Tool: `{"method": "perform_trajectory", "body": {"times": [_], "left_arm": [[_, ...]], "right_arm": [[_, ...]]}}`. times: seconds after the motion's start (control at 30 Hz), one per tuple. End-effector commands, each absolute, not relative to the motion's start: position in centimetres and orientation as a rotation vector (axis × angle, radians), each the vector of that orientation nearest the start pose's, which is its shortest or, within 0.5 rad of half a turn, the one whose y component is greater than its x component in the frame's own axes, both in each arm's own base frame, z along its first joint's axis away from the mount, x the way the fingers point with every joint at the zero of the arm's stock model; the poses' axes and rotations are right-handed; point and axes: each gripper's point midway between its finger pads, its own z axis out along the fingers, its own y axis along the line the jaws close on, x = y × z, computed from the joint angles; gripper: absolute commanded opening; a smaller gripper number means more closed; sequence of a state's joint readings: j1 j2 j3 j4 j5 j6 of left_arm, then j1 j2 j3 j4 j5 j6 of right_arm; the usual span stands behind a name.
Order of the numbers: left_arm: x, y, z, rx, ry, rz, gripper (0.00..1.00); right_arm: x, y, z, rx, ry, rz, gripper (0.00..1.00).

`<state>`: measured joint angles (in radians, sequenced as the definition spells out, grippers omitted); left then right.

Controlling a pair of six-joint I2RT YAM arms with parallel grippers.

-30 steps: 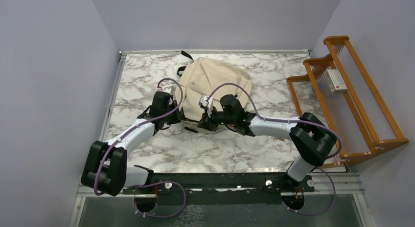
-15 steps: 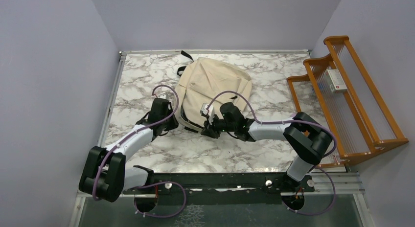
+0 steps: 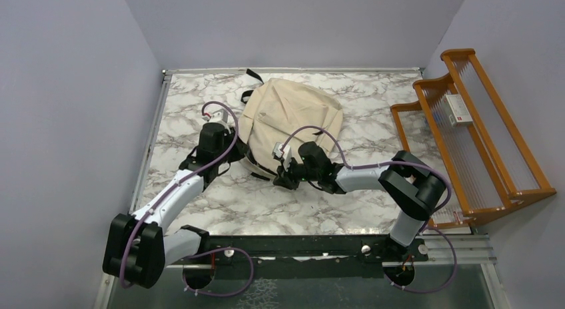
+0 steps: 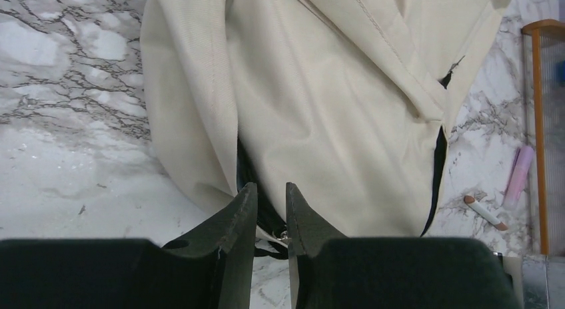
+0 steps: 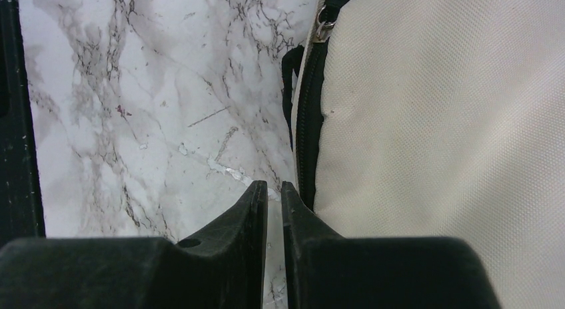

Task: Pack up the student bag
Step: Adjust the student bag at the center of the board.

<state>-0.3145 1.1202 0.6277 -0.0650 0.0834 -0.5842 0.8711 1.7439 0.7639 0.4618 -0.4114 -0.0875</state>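
Observation:
The beige student bag [image 3: 291,116] lies flat at the back middle of the marble table, its black zipper trim along the near left edge. My left gripper [image 3: 233,157] is at that left edge. In the left wrist view its jaws [image 4: 271,189] stand almost closed, with a small metal zipper pull [image 4: 286,237] between them and the bag [image 4: 333,109] just ahead. My right gripper [image 3: 280,177] is at the bag's near edge. In the right wrist view it [image 5: 274,186] is shut and empty over the marble, beside the black zipper [image 5: 308,122].
A wooden rack [image 3: 466,129] stands along the right side with a small white box [image 3: 458,109] on it. In the left wrist view a pink pen [image 4: 519,176] and a white stick with a brown tip [image 4: 485,212] lie by the rack's foot [image 4: 536,122].
My left gripper rose at the bag's left edge, where a dark gap now shows. My right gripper came down at the bag's near edge.

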Motion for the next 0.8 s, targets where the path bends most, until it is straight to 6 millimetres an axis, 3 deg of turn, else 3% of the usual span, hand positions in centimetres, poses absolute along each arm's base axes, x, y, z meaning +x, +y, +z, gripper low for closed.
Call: {"method": "perform_trajectory", "body": {"times": [0.0,0.27,0.53,0.77], "left_arm": [[32.5,-16.0,14.3,-0.231,2.147,-0.712,0.23],[33.3,-17.2,12.7,-0.251,2.217,-0.727,0.24],[33.3,-16.1,10.8,-0.324,2.278,-0.638,0.33],[33.2,-16.0,9.6,-0.343,2.307,-0.621,0.34]], "right_arm": [[23.3,37.8,4.5,-1.206,1.791,0.874,0.18],[23.3,37.7,4.3,-1.207,1.795,0.868,0.18],[23.3,37.7,4.2,-1.208,1.796,0.866,0.18],[23.4,37.7,4.3,-1.211,1.797,0.86,0.18]]}}
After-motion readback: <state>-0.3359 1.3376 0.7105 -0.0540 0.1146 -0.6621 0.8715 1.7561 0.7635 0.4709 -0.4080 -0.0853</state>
